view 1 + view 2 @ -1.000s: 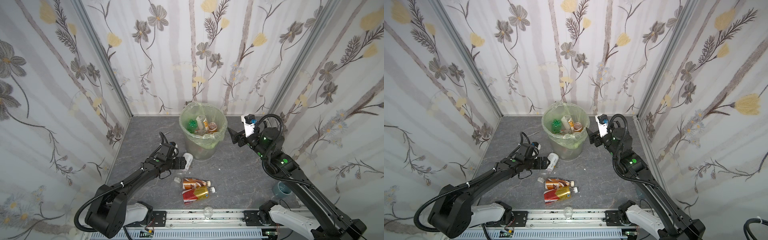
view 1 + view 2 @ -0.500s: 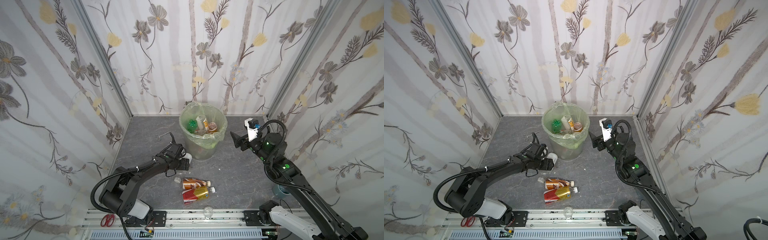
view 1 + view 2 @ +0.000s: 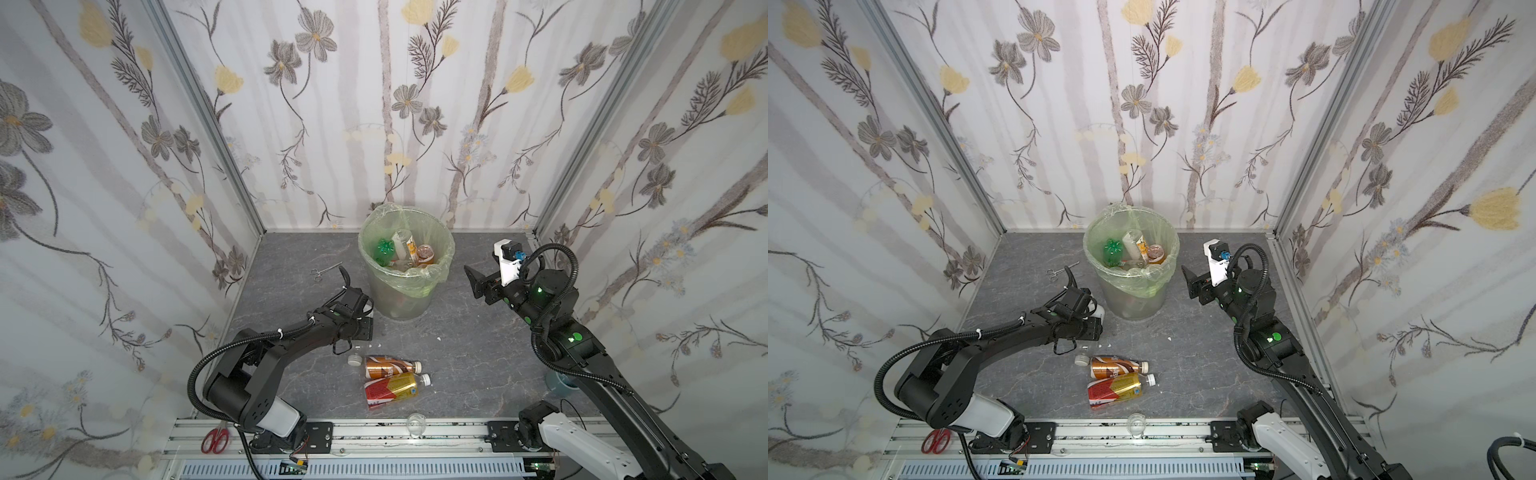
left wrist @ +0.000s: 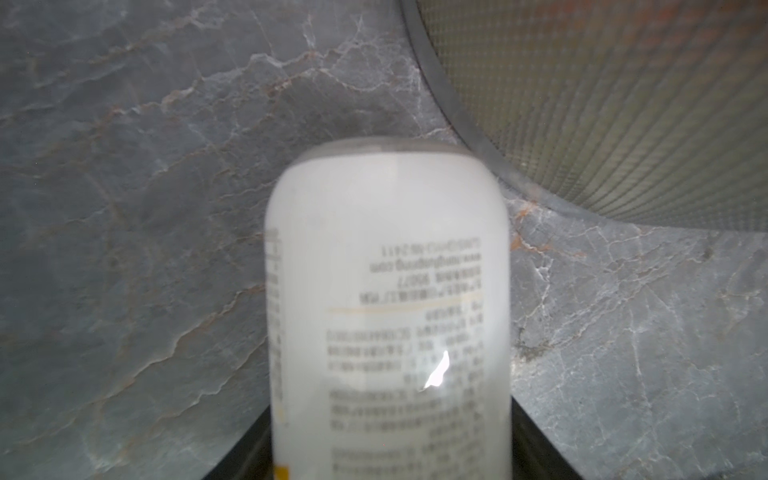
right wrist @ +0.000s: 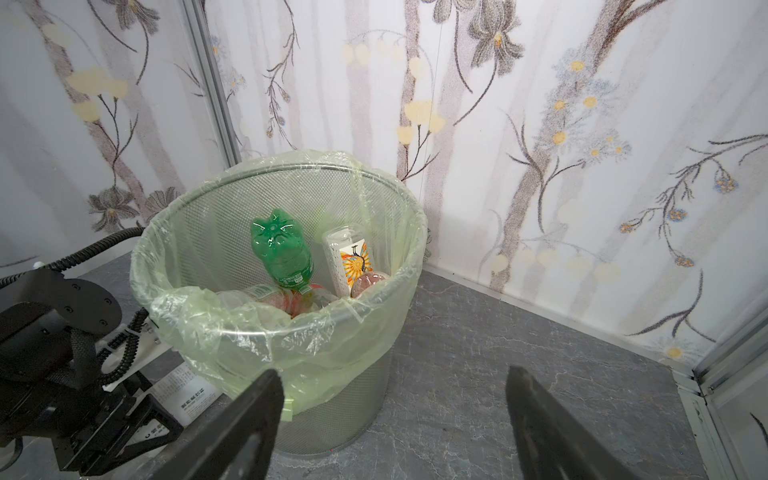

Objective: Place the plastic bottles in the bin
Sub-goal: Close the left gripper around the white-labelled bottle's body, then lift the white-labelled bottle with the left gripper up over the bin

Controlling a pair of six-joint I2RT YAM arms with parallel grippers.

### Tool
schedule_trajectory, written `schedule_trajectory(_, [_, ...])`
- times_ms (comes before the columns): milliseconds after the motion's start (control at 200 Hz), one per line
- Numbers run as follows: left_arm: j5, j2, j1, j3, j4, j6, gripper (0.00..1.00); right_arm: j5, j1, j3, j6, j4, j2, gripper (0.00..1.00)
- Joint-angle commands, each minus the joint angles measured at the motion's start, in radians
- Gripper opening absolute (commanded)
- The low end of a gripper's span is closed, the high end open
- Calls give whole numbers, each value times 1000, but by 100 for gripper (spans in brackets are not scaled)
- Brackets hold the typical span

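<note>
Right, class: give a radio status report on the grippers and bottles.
Left gripper shut on white bottle beside bin. Right gripper open, empty. Brown bottle, red-gold bottle on table. Bin mouth unobstructed.

Red scissors (image 3: 215, 440) front-left; forceps (image 3: 325, 271) back-left on tabletop (image 3: 478, 332); clear glass cup (image 3: 415, 424) front-centre.

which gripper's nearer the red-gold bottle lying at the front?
Left. The left gripper sits low by the base of the bin, just behind the red-gold bottle and slightly left. The right gripper is open, raised off to the bin's right side, clearly farther.
</note>
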Motion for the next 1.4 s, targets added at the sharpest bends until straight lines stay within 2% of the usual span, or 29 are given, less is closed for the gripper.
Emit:
schedule_trajectory(0, [-82,-58,5,-8,0,-17,60,-9,-4,-5,10,30,-7,85])
schedule_trajectory(425, [-178,-288,54,36,-94,11,58,-20,-6,-4,15,18,-14,84])
schedule_trajectory(680, [-226,-420,89,205,-124,108,59,-18,-9,-6,12,12,-23,84])
schedule_trajectory(885, [-218,-377,91,451,-116,166,60,-14,-10,-13,12,3,-42,84])
schedule_trajectory(1054, [-122,-279,91,610,-73,216,61,-15,-9,-26,21,0,-53,84])
schedule_trajectory(1174, [-106,-241,91,641,17,225,61,-10,-10,-36,23,-3,-61,84])
schedule_trajectory(1304, [-86,-242,91,580,234,230,64,3,-12,-39,14,-15,-79,84])
schedule_trajectory(1394, [-72,-191,91,591,316,230,65,3,-12,-39,9,-22,-88,85])
